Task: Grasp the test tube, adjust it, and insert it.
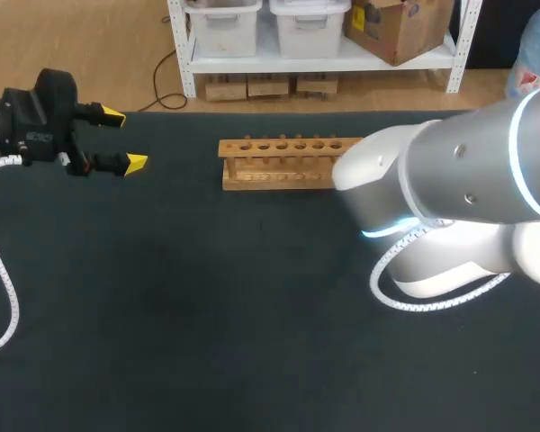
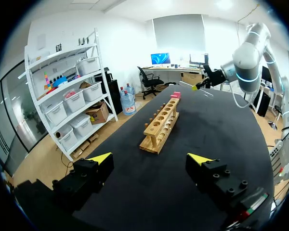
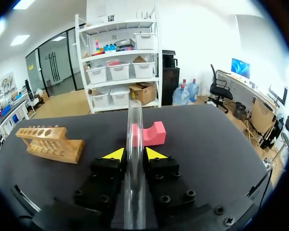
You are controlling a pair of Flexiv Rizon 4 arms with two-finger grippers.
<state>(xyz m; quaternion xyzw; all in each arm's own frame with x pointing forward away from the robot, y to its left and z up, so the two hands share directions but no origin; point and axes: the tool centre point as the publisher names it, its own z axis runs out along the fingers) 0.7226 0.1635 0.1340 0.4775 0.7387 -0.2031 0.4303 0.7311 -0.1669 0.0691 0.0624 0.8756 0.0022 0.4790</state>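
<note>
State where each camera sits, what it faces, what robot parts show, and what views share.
Head view: above and behind, looking down on the black table; open left gripper and grey right arm show.
Left wrist view: looks past its own open gripper toward the light wooden test tube rack and right arm.
Right wrist view: looks along the right gripper, shut on the clear glass test tube; pink notched block ahead.
Shared: the rack, in all three.

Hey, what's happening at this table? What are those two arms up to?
The right arm's claw is shut on a clear glass test tube, which pokes out ahead of its fingers. A pink block sits on the black table just ahead. The wooden test tube rack stands apart, its holes apparently empty, so the tube is not yet inserted. The left claw hangs open above the table, holding nothing.
</note>
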